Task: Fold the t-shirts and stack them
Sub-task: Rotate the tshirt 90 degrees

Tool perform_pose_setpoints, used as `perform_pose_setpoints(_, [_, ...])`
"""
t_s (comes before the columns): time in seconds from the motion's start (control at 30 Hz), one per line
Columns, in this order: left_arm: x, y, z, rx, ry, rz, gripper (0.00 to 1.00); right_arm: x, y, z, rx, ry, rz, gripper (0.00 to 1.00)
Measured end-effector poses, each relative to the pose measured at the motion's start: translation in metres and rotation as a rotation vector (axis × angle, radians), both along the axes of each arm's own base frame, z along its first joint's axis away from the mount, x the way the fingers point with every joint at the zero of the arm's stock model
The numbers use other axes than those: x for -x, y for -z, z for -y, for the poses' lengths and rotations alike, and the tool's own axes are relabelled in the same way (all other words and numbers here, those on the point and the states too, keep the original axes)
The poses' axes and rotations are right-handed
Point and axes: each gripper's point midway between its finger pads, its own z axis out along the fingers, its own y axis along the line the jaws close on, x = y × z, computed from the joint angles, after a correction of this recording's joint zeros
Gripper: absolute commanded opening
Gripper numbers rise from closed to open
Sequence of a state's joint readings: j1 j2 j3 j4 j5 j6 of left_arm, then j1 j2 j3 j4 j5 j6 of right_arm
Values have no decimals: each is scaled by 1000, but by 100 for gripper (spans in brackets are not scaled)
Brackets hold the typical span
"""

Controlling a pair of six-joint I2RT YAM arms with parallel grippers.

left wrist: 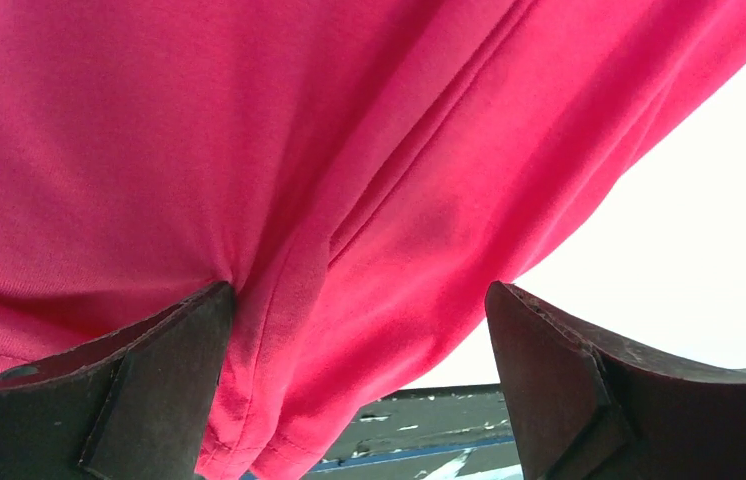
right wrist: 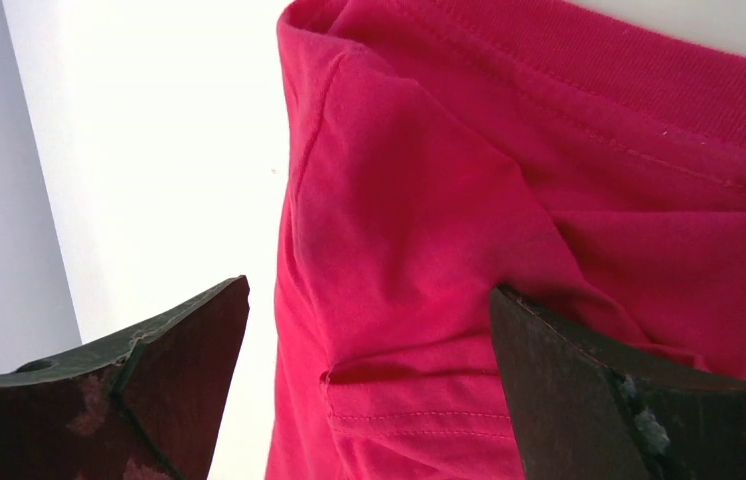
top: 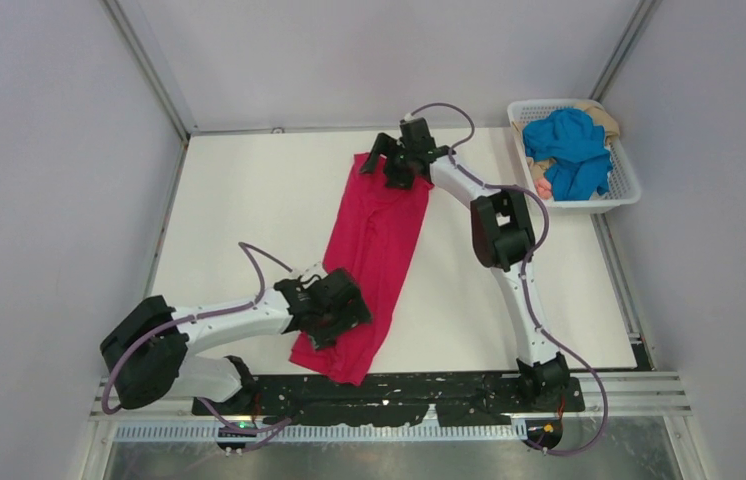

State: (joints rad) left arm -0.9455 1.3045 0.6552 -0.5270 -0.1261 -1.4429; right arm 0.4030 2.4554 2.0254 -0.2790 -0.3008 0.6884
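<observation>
Top external view: the crimson-pink t-shirt (top: 374,265) is laid in a long folded strip left of the white lattice basket (top: 629,185), where the blue t-shirt (top: 574,150) and beige t-shirt (top: 609,118) are heaped. The cloth is judged soft, light and limp, best pinched at the end corners. The left gripper (left wrist: 359,290) and right gripper (right wrist: 369,285) are spread wide over its ends, with nothing clamped. No writing can be read.

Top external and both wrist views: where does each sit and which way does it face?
Top external: above and behind, looking down on the table, both arms and the basket.
Left wrist: on the left arm, facing down at the near end of the pink t-shirt; the open left claw shows.
Right wrist: facing the shirt's far end; the open right claw shows.
All three share the pink t-shirt.
</observation>
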Motion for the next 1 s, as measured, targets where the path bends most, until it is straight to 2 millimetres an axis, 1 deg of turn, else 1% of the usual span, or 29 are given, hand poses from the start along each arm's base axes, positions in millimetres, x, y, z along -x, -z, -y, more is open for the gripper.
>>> perform_pose_setpoints(0.07, [3, -1, 7, 5, -11, -1, 99, -3, -2, -16, -1, -20, -3, 95])
perform_pose_setpoints(0.13, [5, -1, 14, 6, -14, -1, 99, -4, -2, -27, -5, -26, -5, 95])
perform_pose_setpoints(0.23, [9, -3, 24, 1, 1, 8, 100, -5, -3, -38, -21, -20, -16, 95])
perform_pose_setpoints(0.4, [6, -6, 34, -3, 5, 27, 100, -19, -5, -54, -95, 6, -28, 95])
perform_pose_setpoints(0.5, [4, 0, 37, -13, 4, 22, 100, -25, -7, -60, -144, 21, -34, 95])
perform_pose_setpoints(0.67, [-4, -2, 50, -12, 5, 30, 100, -32, -9, -65, -200, 53, -37, 95])
perform_pose_setpoints(0.8, [-16, -3, 60, -27, 3, 59, 100, -45, -12, -68, -232, 81, 3, 95])
perform_pose_setpoints(0.9, [-24, -7, 66, -36, 13, 83, 100, -56, -16, -66, -231, 102, 45, 95])
perform_pose_setpoints(1.0, [-27, -14, 65, -49, 35, 105, 100, -61, -18, -62, -207, 100, 81, 95])
